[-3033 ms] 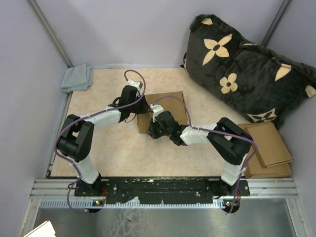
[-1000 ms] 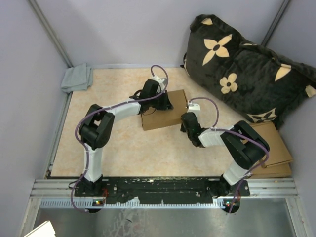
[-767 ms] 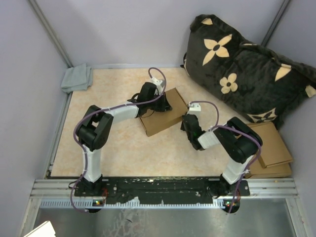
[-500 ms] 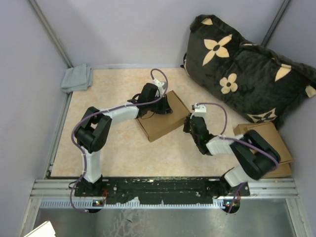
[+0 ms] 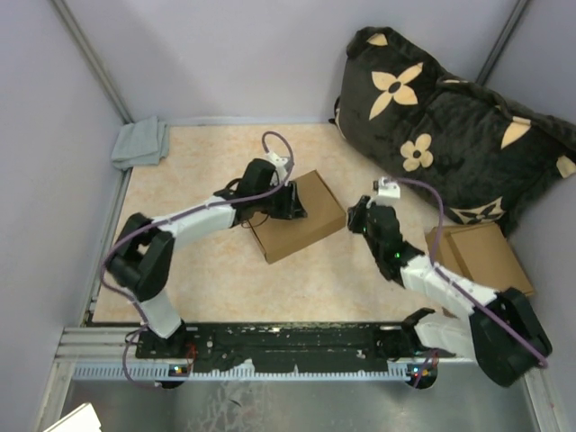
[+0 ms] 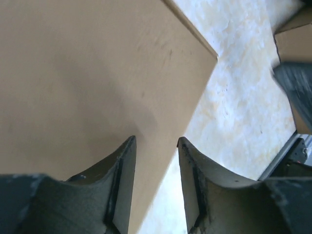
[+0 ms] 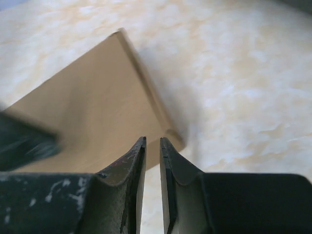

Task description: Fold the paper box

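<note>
The paper box [image 5: 310,225] lies shut and flat on the table, a plain brown rectangle turned askew. My left gripper [image 5: 290,203] hovers over its upper left part. In the left wrist view the fingers [image 6: 122,165] stand open above the box's lid [image 6: 73,73], near its edge, with nothing between them. My right gripper [image 5: 358,220] sits just off the box's right corner, apart from it. The right wrist view has the jaws [image 7: 152,141] a narrow gap apart and empty, pointing at the box's corner [image 7: 92,112].
A big black pillow [image 5: 450,126] with tan flowers leans in the back right corner. Flat brown cardboard pieces [image 5: 486,261] are stacked at the right edge, beside the right arm. A grey cloth [image 5: 141,142] lies at the back left. Walls close in the table.
The box has turned askew. The left gripper has opened over the lid. The right arm has pulled back to the right and its jaws have parted a little.
</note>
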